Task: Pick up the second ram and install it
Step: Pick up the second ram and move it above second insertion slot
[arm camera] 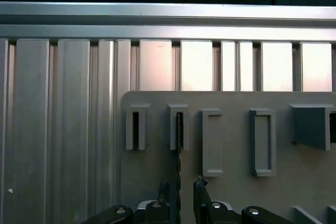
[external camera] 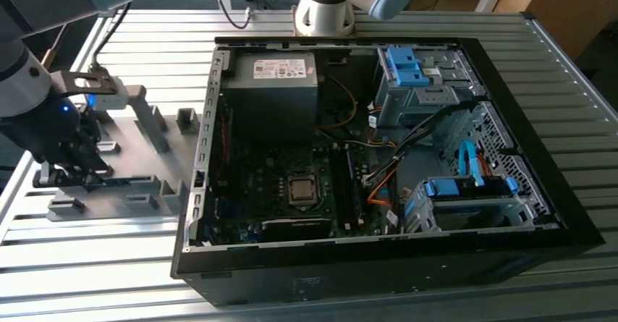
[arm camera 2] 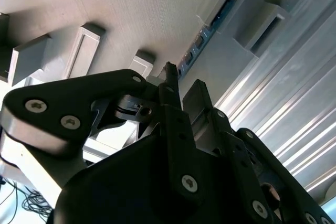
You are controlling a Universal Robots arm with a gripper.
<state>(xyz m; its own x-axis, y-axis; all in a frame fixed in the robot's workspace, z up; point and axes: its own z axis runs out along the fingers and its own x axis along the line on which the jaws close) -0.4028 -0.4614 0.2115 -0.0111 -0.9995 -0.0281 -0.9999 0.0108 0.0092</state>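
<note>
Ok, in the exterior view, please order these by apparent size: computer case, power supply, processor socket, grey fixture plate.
1. computer case
2. grey fixture plate, partly hidden by the arm, so only roughly ahead
3. power supply
4. processor socket

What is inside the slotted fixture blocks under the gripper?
The second ram stands on edge in the slots of the grey fixture blocks, passing between the fingertips of the open gripper. Its lower edge is hidden inside the slots.

We see a matte grey fixture plate [arm camera: 231,192] on a silver ribbed table [external camera: 97,264], the second ram [arm camera 2: 202,41] dark blue-green, the gripper [arm camera 2: 184,80] black, the computer case [external camera: 386,278] black with bright blue drive brackets [external camera: 406,65] and orange cables [external camera: 380,189]
</note>
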